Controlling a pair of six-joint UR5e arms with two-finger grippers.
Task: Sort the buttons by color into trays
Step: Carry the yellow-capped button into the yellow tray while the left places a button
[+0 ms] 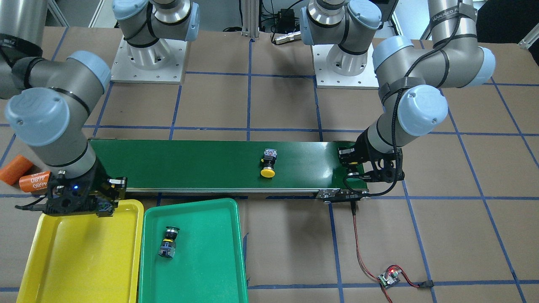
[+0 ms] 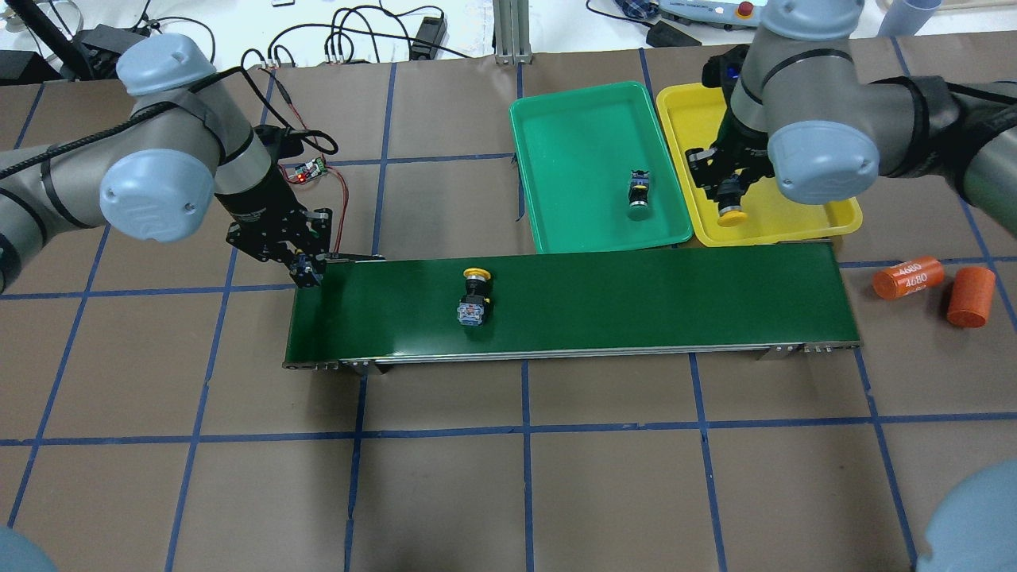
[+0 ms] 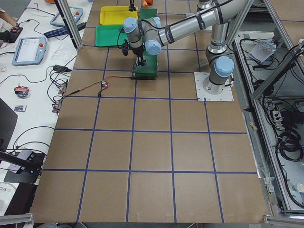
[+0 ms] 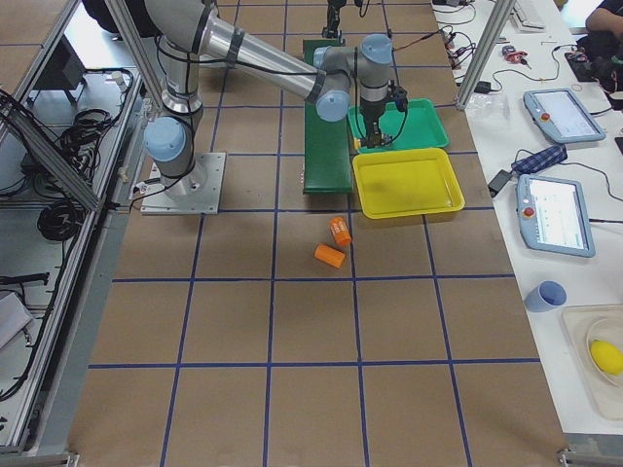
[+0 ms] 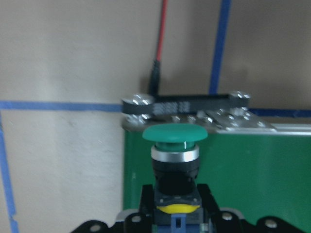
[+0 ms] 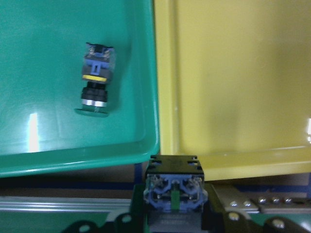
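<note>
We see the right gripper point(image 2: 729, 199) clamped on a yellow button point(image 2: 732, 216), apparently just above the yellow tray point(image 2: 802, 218), the left gripper point(image 2: 306, 268) clamped on a green button point(image 5: 176, 145) at the belt point(image 2: 636, 302) end, another green button point(image 2: 638, 195) lying in the green tray point(image 2: 580, 143), and another yellow button point(image 2: 474, 295) on the belt.

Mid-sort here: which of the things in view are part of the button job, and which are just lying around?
Job: held green button, held yellow button, loose yellow button, sorted green button, green tray, yellow tray, conveyor belt, circuit board wired to it.
Lying about: two orange cylinders.
</note>
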